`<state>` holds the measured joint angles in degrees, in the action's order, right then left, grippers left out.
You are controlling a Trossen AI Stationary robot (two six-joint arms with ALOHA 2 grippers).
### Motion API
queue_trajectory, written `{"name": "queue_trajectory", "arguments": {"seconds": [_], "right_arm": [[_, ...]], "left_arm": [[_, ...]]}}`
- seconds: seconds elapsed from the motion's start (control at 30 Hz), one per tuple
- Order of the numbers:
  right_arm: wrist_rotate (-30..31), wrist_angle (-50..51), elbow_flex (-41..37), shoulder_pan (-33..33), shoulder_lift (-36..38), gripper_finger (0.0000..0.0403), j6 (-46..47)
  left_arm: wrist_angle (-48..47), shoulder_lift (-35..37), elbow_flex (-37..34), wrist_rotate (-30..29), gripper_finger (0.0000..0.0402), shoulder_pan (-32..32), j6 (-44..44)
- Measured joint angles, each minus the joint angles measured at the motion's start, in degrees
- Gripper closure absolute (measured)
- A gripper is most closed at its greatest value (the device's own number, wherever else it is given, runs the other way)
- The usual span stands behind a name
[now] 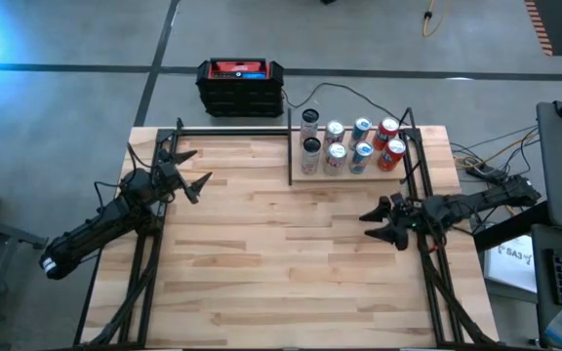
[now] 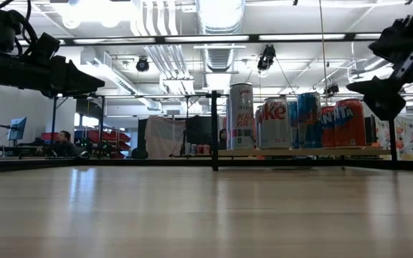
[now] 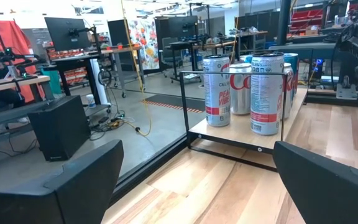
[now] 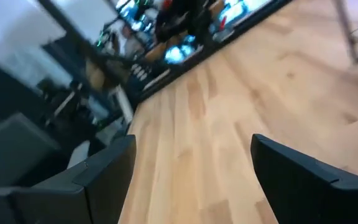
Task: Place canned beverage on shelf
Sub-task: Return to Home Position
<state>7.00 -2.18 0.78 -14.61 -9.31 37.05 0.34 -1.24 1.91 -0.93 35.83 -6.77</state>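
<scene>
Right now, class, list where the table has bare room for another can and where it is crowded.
Free: middle and front of the table, between the left gripper and right gripper, both open; also the back strip left of the shelf. Crowded: the shelf, holding eight cans.

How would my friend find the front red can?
From above, the small wooden shelf sits top right on the big table, holding two rows of four cans. Take the row nearer the table's middle, right end. This red can has a blue can beside it and its red twin behind.
</scene>
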Motion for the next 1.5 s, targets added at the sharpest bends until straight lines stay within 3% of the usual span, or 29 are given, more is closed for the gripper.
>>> {"name": "queue_trajectory", "arguments": {"seconds": [0.17, 0.3, 0.37, 0.87, 1.1, 1.5], "right_arm": [[-0.6, 0.3, 0.0, 0.3, -1.3, 0.0101, -5.0], [-0.5, 0.4, 0.0, 0.7, -3.8, 0.0101, -24.1], [-0.6, 0.3, 0.0, 0.6, -4.6, 0.0101, -29.0], [1.6, 0.0, -0.1, 0.6, -5.4, 0.0101, -26.8], [2.2, -0.9, 0.0, 0.6, -5.4, 0.0101, -35.2], [2.1, -1.0, 0.3, 0.6, -5.5, 0.0101, -35.6]], "left_arm": [[0.0, 0.0, 0.0, 0.0, 0.0003, 0.0, 0.0], [0.0, 0.0, 0.0, 0.0, 0.0003, 0.0, 0.0], [0.0, 0.0, 0.0, 0.0, 0.0003, 0.0, 0.0], [0.0, 0.0, 0.0, 0.0, 0.0003, 0.0, 0.0], [0.0, 0.0, 0.0, 0.0, 0.0003, 0.0, 0.0], [0.0, 0.0, 0.0, 0.0, 0.0003, 0.0, 0.0]]}}
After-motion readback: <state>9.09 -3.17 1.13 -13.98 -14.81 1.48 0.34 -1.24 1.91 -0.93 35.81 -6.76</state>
